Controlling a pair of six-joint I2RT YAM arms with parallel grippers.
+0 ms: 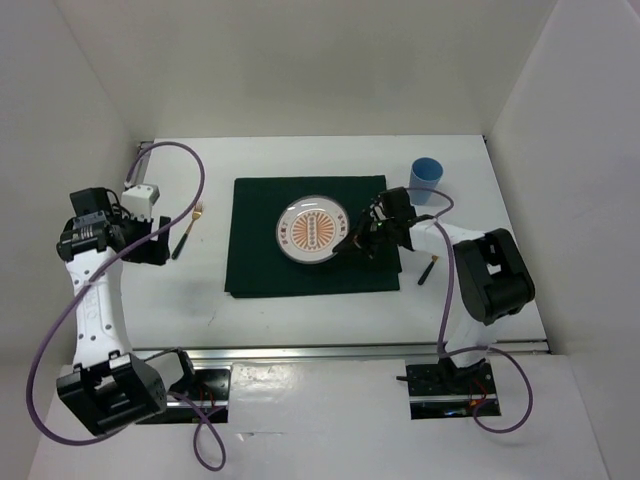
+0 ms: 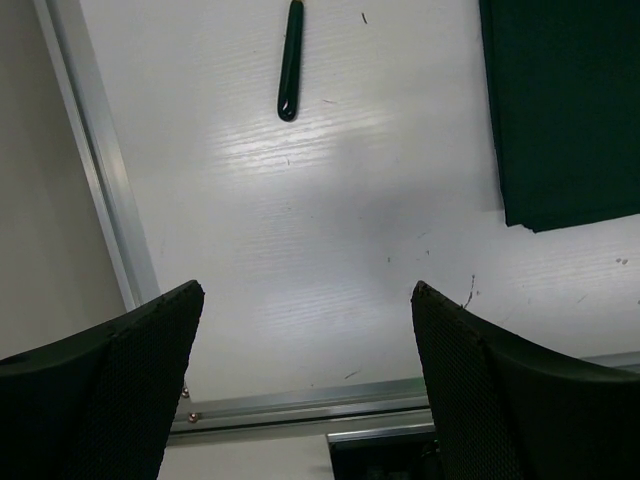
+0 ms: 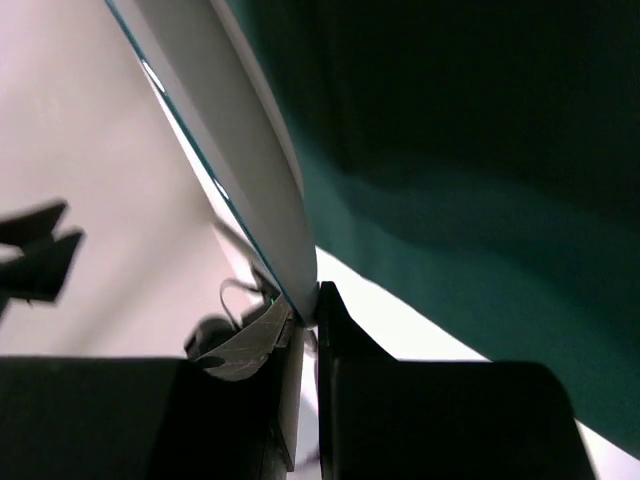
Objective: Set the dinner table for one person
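Observation:
On the white dinner table [image 1: 200,310] lies a dark green placemat [image 1: 255,250] with a round white plate [image 1: 312,228], orange-patterned, held above it. My right gripper [image 1: 352,240] sits at the plate's right rim. In the right wrist view its jaws [image 3: 310,312] are shut on the plate's thin edge [image 3: 250,170], above the placemat [image 3: 470,150]. A fork [image 1: 188,232] with a dark handle and gold head lies left of the placemat. My left gripper [image 1: 160,245] hovers open and empty just near of the fork handle [image 2: 290,60]; its fingers [image 2: 305,290] frame bare table.
A blue cup [image 1: 427,178] stands at the back right. A second dark-handled utensil [image 1: 428,270] lies right of the placemat. A small white box [image 1: 140,197] at the far left is part of my left arm. A metal rail [image 2: 300,405] runs along the near edge, and white walls enclose the table.

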